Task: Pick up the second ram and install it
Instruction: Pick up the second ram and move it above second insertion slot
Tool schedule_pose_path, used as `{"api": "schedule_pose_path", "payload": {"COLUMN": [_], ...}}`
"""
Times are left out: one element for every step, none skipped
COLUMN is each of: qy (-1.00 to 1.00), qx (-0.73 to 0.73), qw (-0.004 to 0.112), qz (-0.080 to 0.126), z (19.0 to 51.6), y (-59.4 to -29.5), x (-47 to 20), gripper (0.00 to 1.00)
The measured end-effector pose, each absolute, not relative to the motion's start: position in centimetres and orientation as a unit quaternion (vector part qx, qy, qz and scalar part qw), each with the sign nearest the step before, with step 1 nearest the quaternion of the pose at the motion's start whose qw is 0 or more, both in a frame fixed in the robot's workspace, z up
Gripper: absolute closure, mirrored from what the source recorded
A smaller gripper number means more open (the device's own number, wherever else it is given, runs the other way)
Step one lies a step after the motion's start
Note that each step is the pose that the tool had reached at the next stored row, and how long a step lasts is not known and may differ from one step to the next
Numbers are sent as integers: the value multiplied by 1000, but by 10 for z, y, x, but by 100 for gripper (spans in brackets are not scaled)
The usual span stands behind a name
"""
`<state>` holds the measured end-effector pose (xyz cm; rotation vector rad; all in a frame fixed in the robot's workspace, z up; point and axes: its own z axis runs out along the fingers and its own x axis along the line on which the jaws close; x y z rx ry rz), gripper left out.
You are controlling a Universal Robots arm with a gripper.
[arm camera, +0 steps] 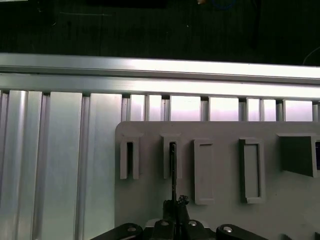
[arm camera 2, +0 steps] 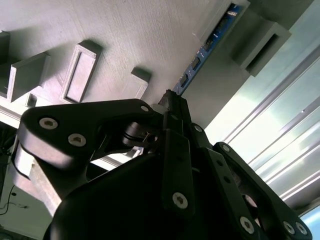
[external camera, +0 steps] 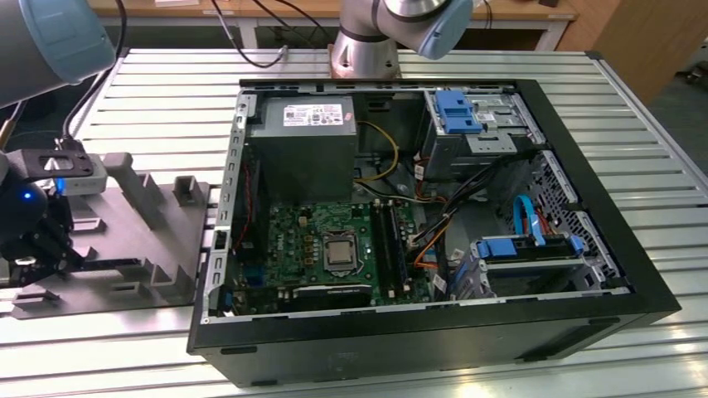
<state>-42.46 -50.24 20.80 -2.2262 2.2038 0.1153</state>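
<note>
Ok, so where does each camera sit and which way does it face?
Exterior view: off the arm, looking down on the computer case and grey fixture; the arm shows.
First wrist view: on the wrist, looking past the gripper along the second ram toward the table's edge.
Second wrist view: on the wrist, behind the gripper's links, facing the fixture.
Both wrist views share the gripper holding the second ram.

Exterior view: high, looking down on computer case (external camera: 443,336), grey rack (external camera: 133,240). Both wrist views: close over rack (arm camera: 220,210) (arm camera 2: 125,40).
</note>
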Motion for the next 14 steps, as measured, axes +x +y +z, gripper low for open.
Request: {"api": "schedule_pose_path", "payload": {"qy": [703,703,703,703,703,703,703,703,703,703,703,703,703,703], "qx": [-710,-710,-710,-710,-710,-710,-710,-710,-710,-710,-710,-710,-710,-710], "qw": [4,4,3,4,4,4,4,4,4,4,4,4,4,4], "qz": [37,37,37,37,37,37,37,37,37,37,37,37,37,37], "z": [209,211,212,214,216,217,219,221,223,225,227,229,231,233], "y": [-502,-502,-502,-502,-502,-502,-502,-502,-502,-502,-502,-502,-502,-502], "x": [-425,-425,-425,-425,-425,-425,-425,-425,-425,-425,-425,-425,-425,-425], "gripper": [87,87,87,87,87,87,87,87,87,87,87,87,87,87]}}
